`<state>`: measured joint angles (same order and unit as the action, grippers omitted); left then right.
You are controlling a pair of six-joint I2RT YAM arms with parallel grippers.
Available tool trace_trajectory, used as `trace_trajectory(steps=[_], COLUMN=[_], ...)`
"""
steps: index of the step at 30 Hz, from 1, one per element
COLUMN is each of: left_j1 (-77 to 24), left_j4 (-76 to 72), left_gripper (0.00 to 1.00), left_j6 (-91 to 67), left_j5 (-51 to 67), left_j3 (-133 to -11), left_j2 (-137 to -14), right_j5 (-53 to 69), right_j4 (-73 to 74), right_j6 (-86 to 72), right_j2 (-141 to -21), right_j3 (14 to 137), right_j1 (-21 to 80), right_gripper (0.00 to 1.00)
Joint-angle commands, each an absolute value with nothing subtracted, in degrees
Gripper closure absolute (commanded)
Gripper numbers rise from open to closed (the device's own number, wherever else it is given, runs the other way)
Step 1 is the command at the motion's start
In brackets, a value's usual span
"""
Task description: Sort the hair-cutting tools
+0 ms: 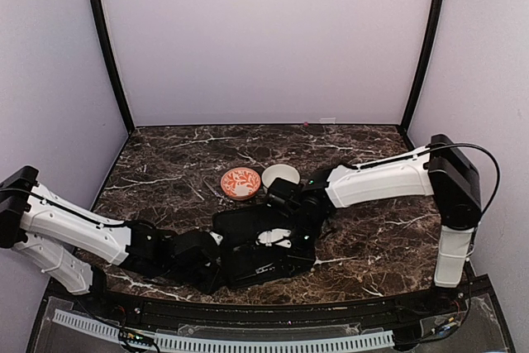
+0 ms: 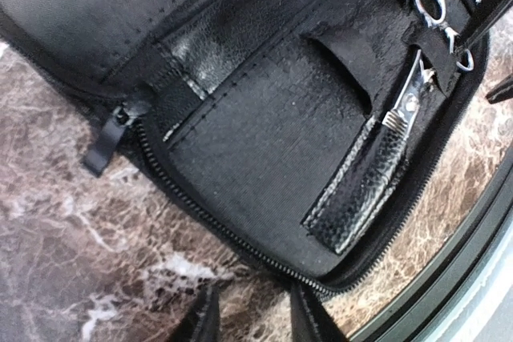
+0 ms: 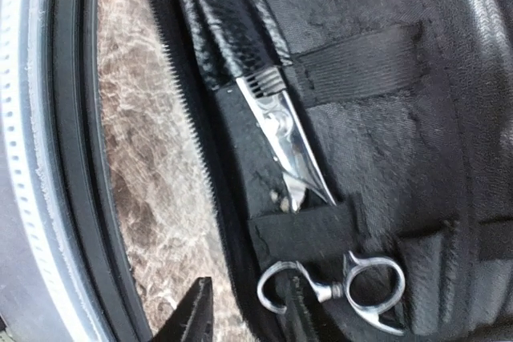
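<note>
Your scissors (image 2: pixel 405 98) sit inside the open black case (image 1: pixel 248 245), which lies flat on the marble surface (image 1: pixel 165 171) near its front edge, with the orange-patterned bowl (image 1: pixel 240 182) and the white bowl (image 1: pixel 280 176) just behind it. In the left wrist view their long axis runs on a diagonal, parallel to the case's zipped edge. The ring handles are at the upper right, and the blades point down and to the left, their tips hidden in a glossy sleeve (image 2: pixel 361 190). In the right wrist view the same pair lies rings low and blades aimed up and left, and a black strap (image 3: pixel 304 234) crosses it just above the rings. Your left tool (image 2: pixel 255 310) hangs over the case's edge with its fingers parted and nothing between them. On your right tool (image 3: pixel 244 310), one finger (image 3: pixel 192 314) shows beside the rings, but the other blends into the case; the tool is open.
</note>
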<state>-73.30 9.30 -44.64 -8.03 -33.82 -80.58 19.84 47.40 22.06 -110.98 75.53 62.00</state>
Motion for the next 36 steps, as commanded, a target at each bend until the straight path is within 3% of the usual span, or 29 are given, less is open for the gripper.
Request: trace_trajectory(steps=[1, 14, 16, 18, 19, 21, 31, 34, 36], left_j1=[-73.5, -72.4, -69.9, -65.8, -63.7, -60.2, -58.2, -53.0, -47.5], left_j4=[9.0, 20.9, 24.7, 27.3, 29.0, 29.2, 16.2, 25.4, 30.3], left_gripper=[0.66, 0.45, 0.33, 0.08, 0.02, 0.01, 0.02, 0.01, 0.01], left_j6=[-44.3, -43.5, -45.1, -48.1, -50.7, -52.1, -23.5, -31.1, -31.6], left_j5=[-10.6, -26.1, -28.2, -28.7, -29.7, -31.1, -35.2, -38.0, -32.5], left_j3=[-32.7, -36.3, -38.0, -38.7, -38.5, -37.5, -40.8, -45.9, -49.6], left_j2=[-76.6, -66.5, -65.5, -63.9, -63.2, -61.8, -61.0, -64.6, -68.0], right_j5=[24.3, 22.2, 22.8, 23.6, 23.8, 24.1, 27.7, 31.3, 32.6], right_j4=[47.6, 45.7, 44.1, 44.4, 44.6, 44.3, 33.6, 33.0, 32.7], right_j6=[23.1, 25.5, 26.0, 27.2, 27.6, 28.0, 24.8, 24.4, 24.3], right_j2=[-104.9, -92.7, -89.7, -87.8, -87.0, -85.2, -78.5, -78.8, -79.0], right_j3=[76.3, 71.1, 69.9, 69.9, 70.0, 69.3, 58.1, 58.0, 58.2], right_j1=[60.6, 53.7, 50.4, 47.5, 46.2, 43.7, 34.3, 31.6, 30.2], right_gripper=[0.67, 0.64, 0.64, 0.65, 0.65, 0.65, 0.64, 0.64, 0.64])
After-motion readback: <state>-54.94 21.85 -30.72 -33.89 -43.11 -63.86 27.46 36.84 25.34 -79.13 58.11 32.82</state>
